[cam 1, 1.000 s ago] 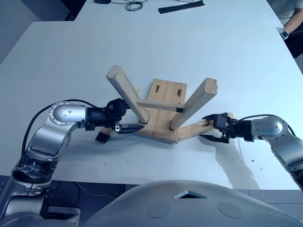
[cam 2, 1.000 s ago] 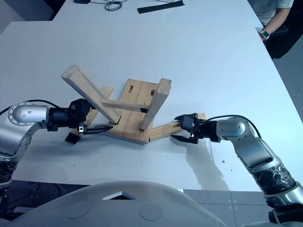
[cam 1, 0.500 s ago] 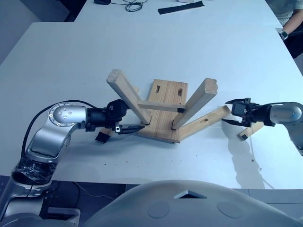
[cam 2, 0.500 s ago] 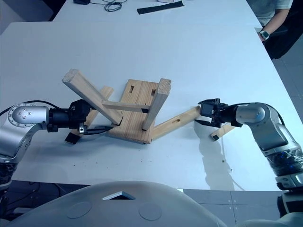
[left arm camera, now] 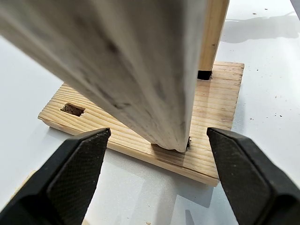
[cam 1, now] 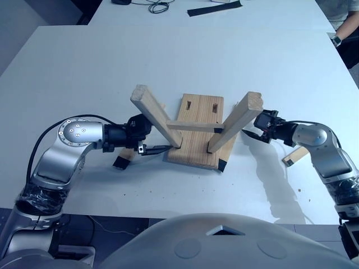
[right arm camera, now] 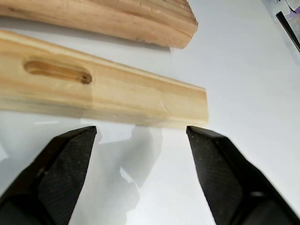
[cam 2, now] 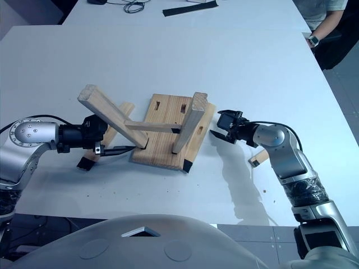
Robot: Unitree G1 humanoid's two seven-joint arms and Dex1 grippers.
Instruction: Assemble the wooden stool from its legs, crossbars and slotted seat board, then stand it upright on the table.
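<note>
The seat board (cam 1: pixel 193 143) lies flat on the table (cam 1: pixel 224 61), two legs (cam 1: pixel 238 120) and a crossbar (cam 1: pixel 193 126) slotted in; the left gripper (cam 1: pixel 160 149), wide open, straddles the left leg (cam 1: pixel 154 112) at its base, apparently to steady it, while the right gripper (cam 1: pixel 251 134), equally wide, faces a loose leg (right arm camera: pixel 108 91) alongside.

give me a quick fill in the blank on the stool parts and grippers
1. ___ legs stand up from the board, joined by a crossbar.
2. The left gripper and the right gripper are both ___.
3. A loose slotted leg lies flat beside the board's ___ edge.

Missing words: two; open; right
</note>
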